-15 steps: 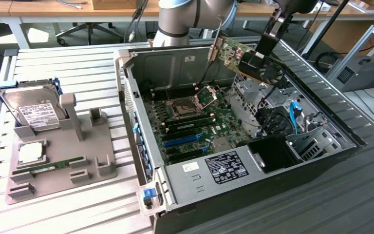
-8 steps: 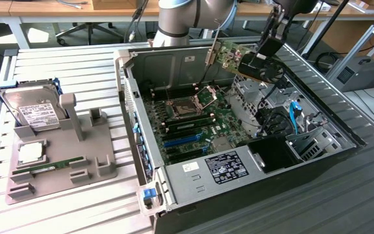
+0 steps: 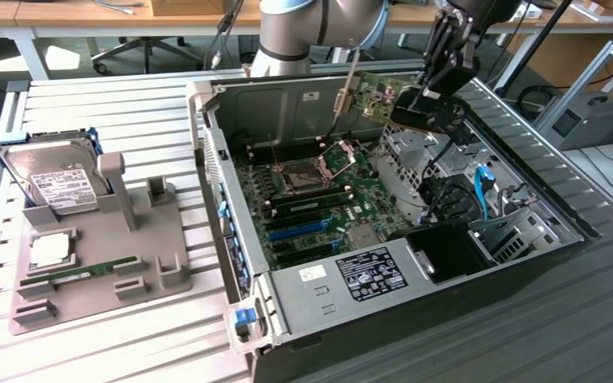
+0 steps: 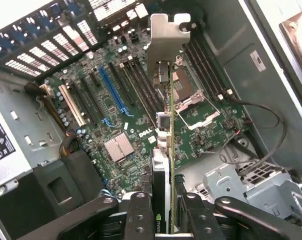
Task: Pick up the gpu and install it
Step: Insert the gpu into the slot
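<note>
The tool (image 3: 431,94) is closed on the gpu (image 3: 386,100), with a finger on each flat side of the card. It holds the gpu up in the air, above the open computer case (image 3: 274,108). The gpu is not touching the board under it.

In the exterior view you can see the green side of the gpu. Its long silver bracket (image 3: 344,100) is at the end toward the exterior view's left and points down at the motherboard (image 3: 328,199).

This view also shows things outside the case. On the exterior view's left a grey holder (image 3: 99,247) sits on the counter (image 3: 125,104). A hard drive (image 3: 57,179) with blue rails stands in it. A square chip (image 3: 51,249) and a thin green memory stick (image 3: 88,273) lie in it too, well apart from the gpu.

The wrist view looks along the card from the tool's end. Here the gpu is seen from its edge, like a thin strip, with the bracket at the far end. The black fingers (image 4: 140,215) press on either side of it.

Under the card the motherboard shows up close. There is a long blue slot (image 4: 113,92) with black slots beside it, a small silver heatsink (image 4: 118,147) and an open chip socket (image 4: 198,107). The card's edge hangs over the part between the slots and the socket.
</note>
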{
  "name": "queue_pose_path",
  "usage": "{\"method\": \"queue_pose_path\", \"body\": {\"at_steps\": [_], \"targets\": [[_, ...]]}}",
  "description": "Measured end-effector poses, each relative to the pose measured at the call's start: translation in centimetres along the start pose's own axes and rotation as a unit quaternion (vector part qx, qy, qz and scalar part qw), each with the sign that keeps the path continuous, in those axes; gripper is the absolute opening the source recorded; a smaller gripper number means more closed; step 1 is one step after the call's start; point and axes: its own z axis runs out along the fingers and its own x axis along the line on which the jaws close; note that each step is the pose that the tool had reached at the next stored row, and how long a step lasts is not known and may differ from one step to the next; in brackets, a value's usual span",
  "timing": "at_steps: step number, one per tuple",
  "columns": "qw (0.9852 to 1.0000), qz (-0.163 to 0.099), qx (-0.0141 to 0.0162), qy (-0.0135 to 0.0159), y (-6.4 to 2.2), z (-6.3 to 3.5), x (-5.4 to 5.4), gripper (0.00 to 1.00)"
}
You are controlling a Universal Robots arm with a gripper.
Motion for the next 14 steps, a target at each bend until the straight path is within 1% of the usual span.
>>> {"method": "queue_pose_path", "body": {"at_steps": [2,4,6,7,8,9,11,12,13,14], "targets": [[0.9998,-0.018,-0.0001,0.0012,0.0,0.01,0.0,0.27],[0.9993,-0.036,-0.0003,0.0025,0.0,0.01,0.0,0.27],[0.9985,-0.054,-0.0004,0.0038,0.0,0.02,0.0,0.27],[0.9978,-0.065,-0.0005,0.0046,0.0,0.02,0.0,0.27],[0.997,-0.078,-0.0006,0.0055,0.0,0.02,0.0,0.27],[0.9958,-0.091,-0.0007,0.0065,0.0,0.03,0.0,0.27],[0.9938,-0.111,-0.0008,0.0078,0.0,0.03,0.0,0.27],[0.9924,-0.123,-0.0009,0.0087,0.0,0.03,0.0,0.27],[0.9904,-0.138,-0.001,0.0098,0.0,0.04,0.0,0.27],[0.9892,-0.146,-0.0011,0.0104,0.0,0.03,0.0,0.27]]}}
